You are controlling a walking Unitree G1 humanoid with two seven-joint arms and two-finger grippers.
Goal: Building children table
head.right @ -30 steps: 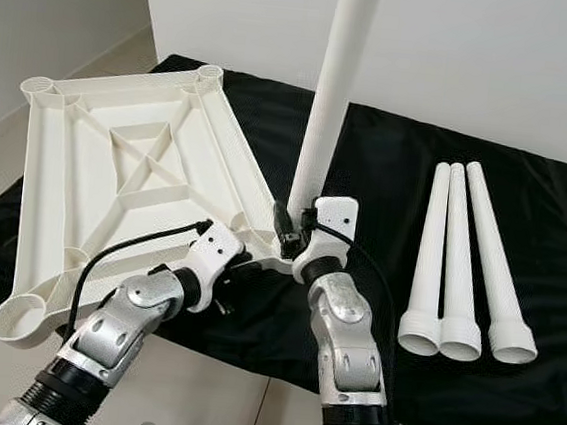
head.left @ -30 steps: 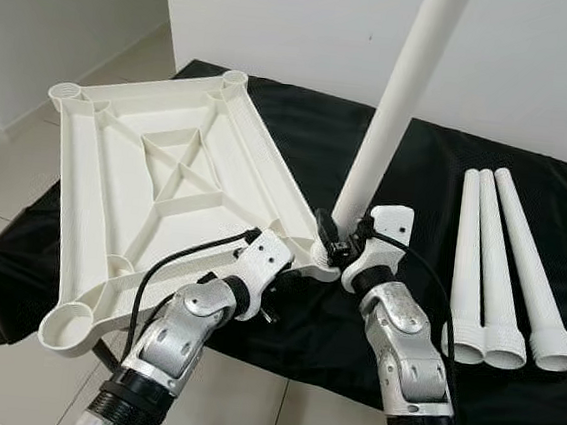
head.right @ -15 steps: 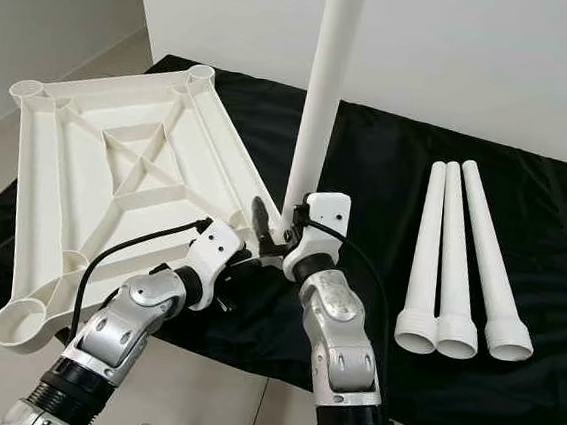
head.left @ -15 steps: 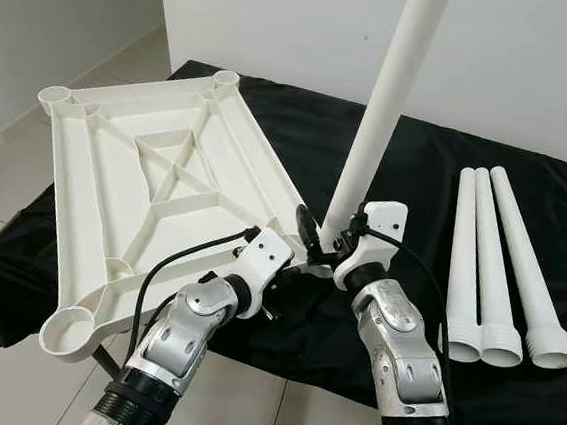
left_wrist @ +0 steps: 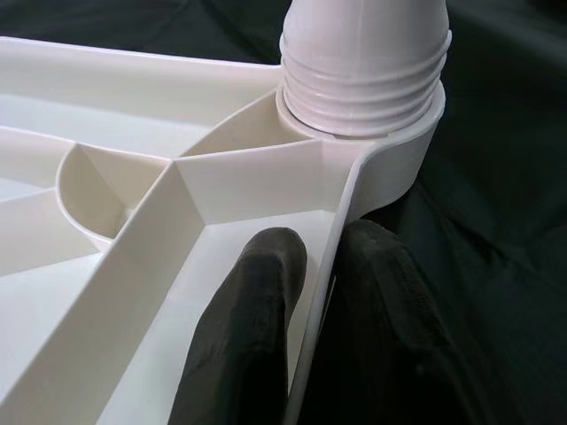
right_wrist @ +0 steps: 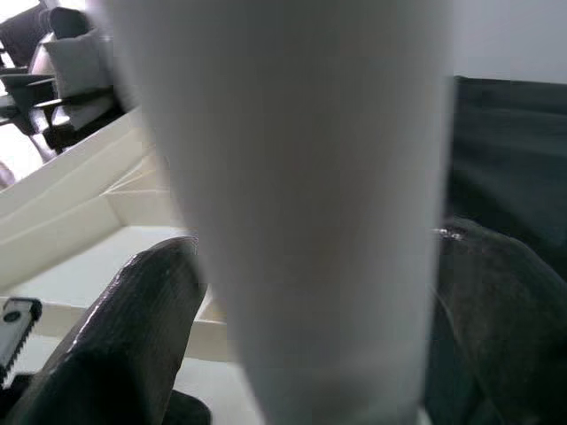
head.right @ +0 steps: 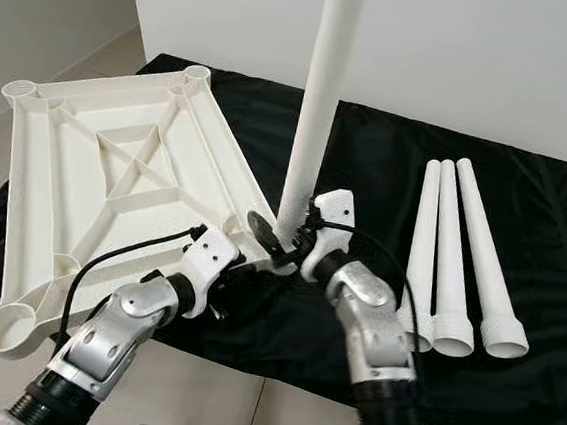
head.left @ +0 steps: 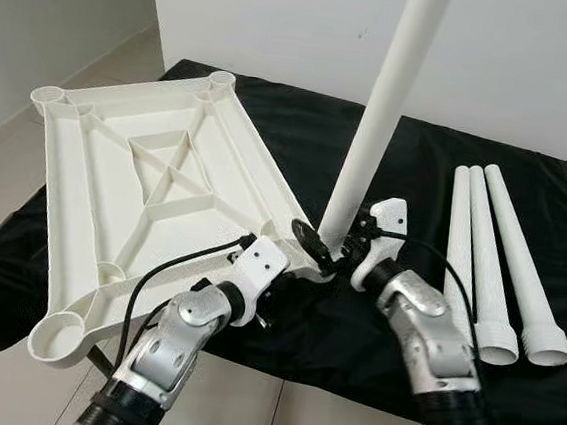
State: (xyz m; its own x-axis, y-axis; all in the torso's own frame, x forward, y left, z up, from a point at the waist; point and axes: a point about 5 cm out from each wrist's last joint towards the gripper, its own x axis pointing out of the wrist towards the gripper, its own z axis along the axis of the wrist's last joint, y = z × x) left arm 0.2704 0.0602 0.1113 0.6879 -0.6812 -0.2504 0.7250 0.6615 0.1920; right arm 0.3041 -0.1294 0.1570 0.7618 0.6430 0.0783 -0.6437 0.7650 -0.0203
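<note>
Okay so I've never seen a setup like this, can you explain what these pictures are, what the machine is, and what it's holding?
This is a humanoid robot with two silver arms, each ending in two black fingers. Two pictures come from cameras in its head, looking down; the other two come from cameras on its wrists.

An upside-down white plastic tabletop with ribs rests on a black cloth-covered table. Three loose white plastic table legs lie side by side on the robot's right.

The left gripper has its jaws pinched on the tabletop's thin rim, steadying it. The right gripper has its jaws around a fourth white leg standing upright, whose threaded end sits in the tabletop's corner socket.
</note>
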